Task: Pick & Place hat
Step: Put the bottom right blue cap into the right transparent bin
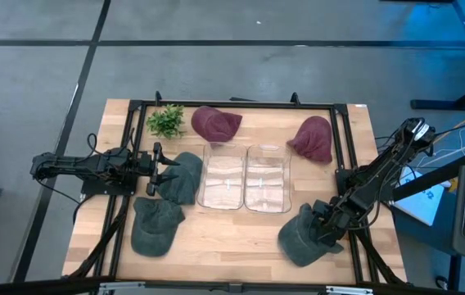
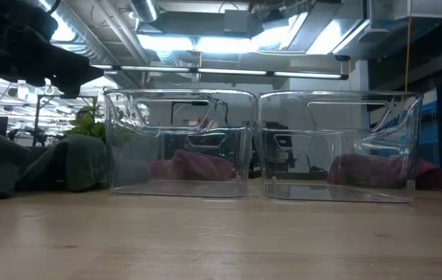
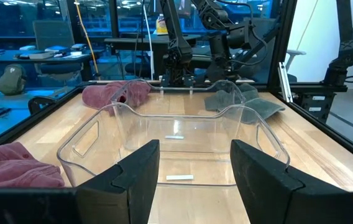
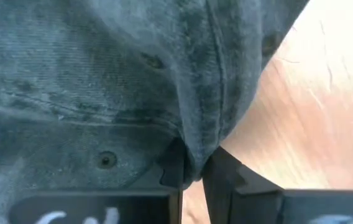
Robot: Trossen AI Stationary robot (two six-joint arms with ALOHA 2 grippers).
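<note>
Grey-green fabric is pinched at the table's near right corner in the high view, where the right gripper (image 1: 328, 232) is pressed onto the grey hat (image 1: 302, 238), just right of the right clear bin (image 1: 266, 178); the left gripper (image 1: 161, 166) is held spread beside another grey hat (image 1: 182, 176). From the left wrist view, the left clear bin (image 3: 170, 146) is seen between parted fingers (image 3: 136, 177) gripping nothing. In the right wrist view, a fold of the hat (image 4: 127, 81) is clamped between the closed fingertips (image 4: 175, 169).
</note>
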